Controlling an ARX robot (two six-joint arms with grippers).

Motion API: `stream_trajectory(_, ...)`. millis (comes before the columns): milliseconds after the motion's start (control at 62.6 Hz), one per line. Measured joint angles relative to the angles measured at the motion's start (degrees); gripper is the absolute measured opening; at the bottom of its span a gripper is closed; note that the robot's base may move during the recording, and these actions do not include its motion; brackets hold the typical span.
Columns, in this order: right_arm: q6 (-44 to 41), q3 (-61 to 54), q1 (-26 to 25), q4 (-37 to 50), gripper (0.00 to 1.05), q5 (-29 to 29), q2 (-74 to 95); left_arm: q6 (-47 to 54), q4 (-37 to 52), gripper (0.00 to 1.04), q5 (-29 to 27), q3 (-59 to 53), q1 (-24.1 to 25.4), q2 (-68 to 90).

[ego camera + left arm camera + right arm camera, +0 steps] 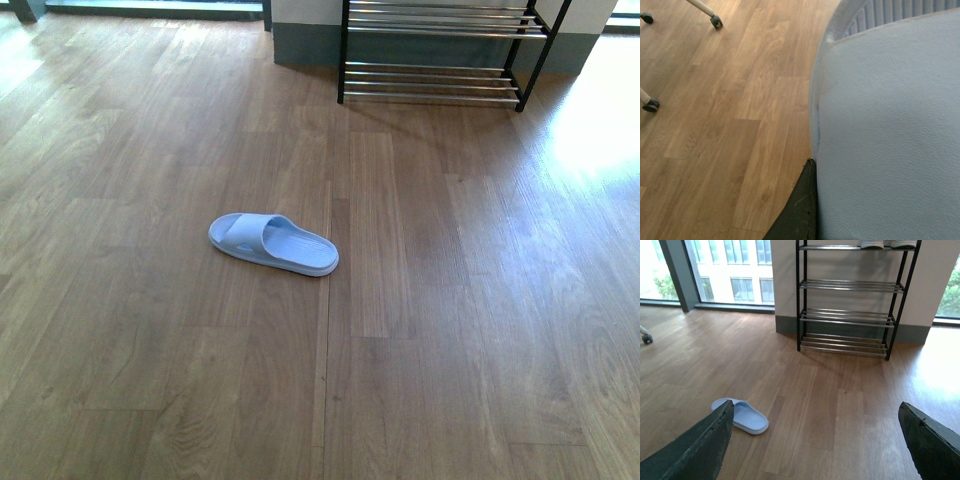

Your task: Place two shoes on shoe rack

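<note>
The shoes here are light blue slippers. One slipper [272, 243] lies flat on the wooden floor, and the right wrist view shows it [740, 416] beside one dark finger. My right gripper [816, 410] hangs open over bare floor, facing the shoe rack [847, 315]. The other slipper [890, 130] fills most of the left wrist view, and my left gripper [820, 170] is shut on it. Only one black finger [800, 210] shows against its side. The rack [440, 70] stands against the far wall. Neither arm shows in the front view.
A pair of white-soled shoes [887, 244] sits on the rack's top shelf, cut off by the frame's edge. Castor wheels [716, 21] of a rolling stand rest on the floor near my left arm. Tall windows [730, 270] stand left of the rack.
</note>
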Motion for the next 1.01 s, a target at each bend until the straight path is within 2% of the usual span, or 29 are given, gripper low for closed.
stream_trajectory(128, 0.0, 0.0, 0.0, 0.0, 0.95, 0.0, 0.0, -2.1, -9.4, 0.02, -3.6, -2.9, -4.3, -13.0)
stream_trajectory(176, 0.0, 0.0, 0.0, 0.0, 0.95, 0.0, 0.0, -2.4, -14.6, 0.02, -6.6, -4.4, -5.9, -19.8)
stream_trajectory(224, 0.0, 0.0, 0.0, 0.0, 0.95, 0.0, 0.0, -2.3, -17.0, 0.02, -6.0, -6.7, -4.9, -26.6)
stream_trajectory(288, 0.0, 0.0, 0.0, 0.0, 0.95, 0.0, 0.0, -0.6, -11.7, 0.02, -2.6, -11.1, 0.8, -34.8)
stream_trajectory(304, 0.0, 0.0, 0.0, 0.0, 0.95, 0.0, 0.0, 0.4, -8.0, 0.02, -0.7, -13.1, 4.3, -37.6)
stream_trajectory(384, 0.0, 0.0, 0.0, 0.0, 0.95, 0.0, 0.0, 3.6, 0.7, 0.02, 4.1, -18.3, 13.9, -42.5)
stream_trajectory(448, 0.0, 0.0, 0.0, 0.0, 0.95, 0.0, 0.0, 5.0, 2.4, 0.02, 4.5, -20.1, 17.5, -43.1)
stream_trajectory(1007, 0.0, 0.0, 0.0, 0.0, 0.95, 0.0, 0.0, 6.7, 2.7, 0.02, 5.1, -20.5, 18.3, -43.5)
